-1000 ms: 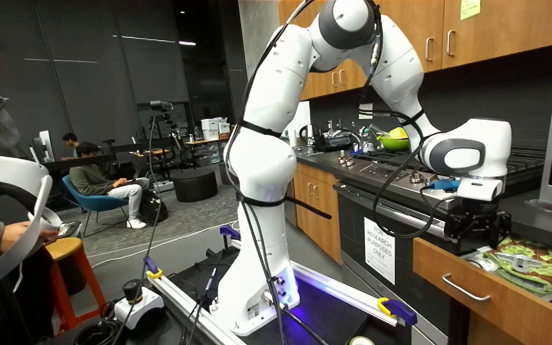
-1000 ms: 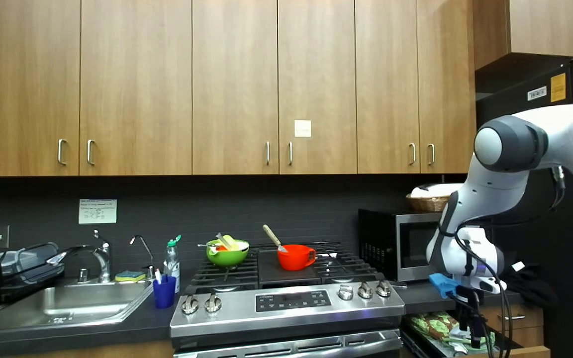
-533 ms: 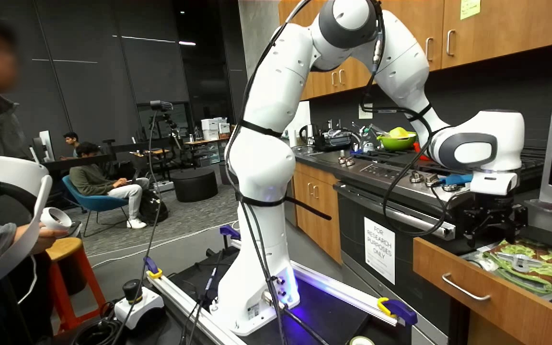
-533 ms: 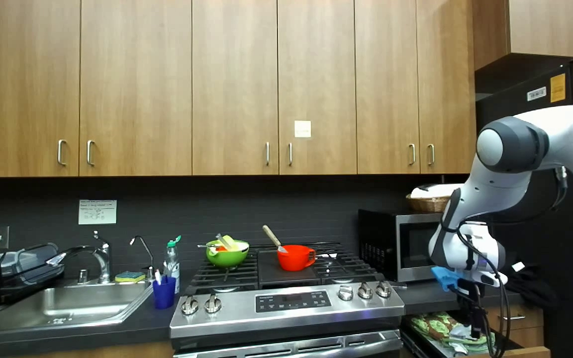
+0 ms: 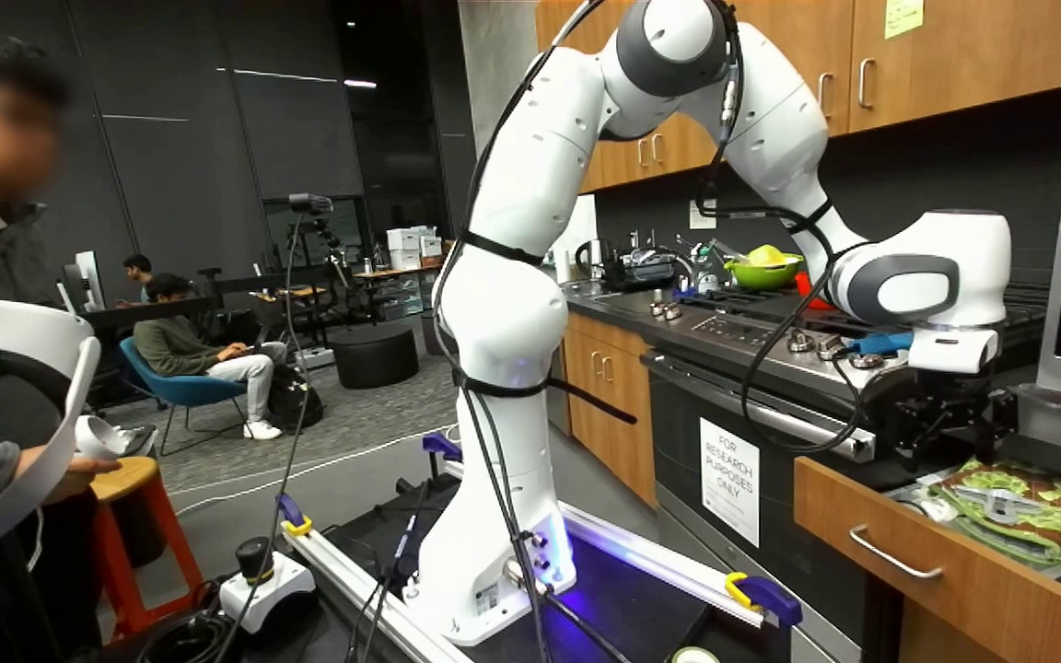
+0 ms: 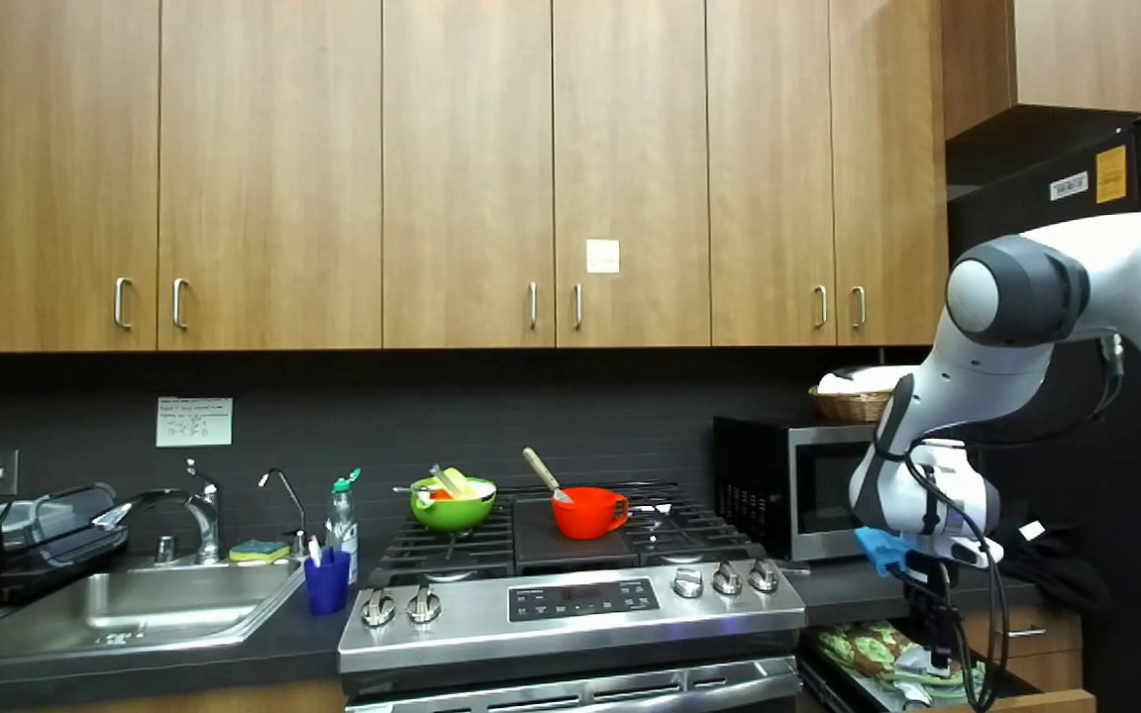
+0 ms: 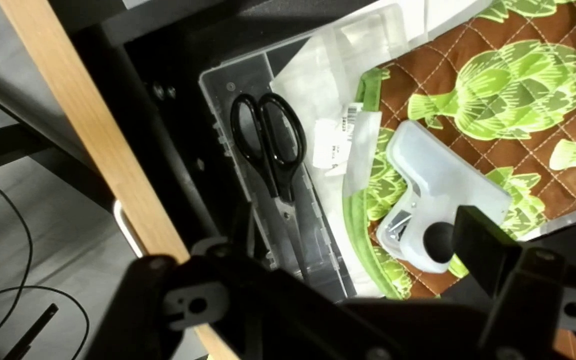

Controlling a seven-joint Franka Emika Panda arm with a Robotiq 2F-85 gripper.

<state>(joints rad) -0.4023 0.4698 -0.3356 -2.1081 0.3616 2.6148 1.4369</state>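
Note:
My gripper (image 7: 360, 235) stands open above the pulled-out drawer (image 5: 940, 552), its fingers wide apart and nothing between them. Below it in the wrist view, a pale translucent dispenser-like object (image 7: 443, 175) with a black round part lies on a brown quilted cloth (image 7: 518, 90) with green artichokes. The right finger (image 7: 488, 245) overlaps that object's edge in the picture; contact is not visible. Black-handled scissors (image 7: 278, 150) lie in a clear plastic tray (image 7: 238, 75) towards the left finger. In both exterior views the gripper (image 5: 952, 433) hangs over the drawer's contents.
The drawer's wooden front edge (image 7: 98, 130) runs along the left of the wrist view. Beside the drawer stands the stove (image 6: 570, 604), with a red pot (image 6: 585, 513) and a green bowl (image 6: 452, 510). A microwave (image 6: 828, 490) sits on the counter above the drawer.
My gripper has risen a little and shifted back from the drawer front, mostly in the first half second. It stays open. The person at the side has leaned further into view.

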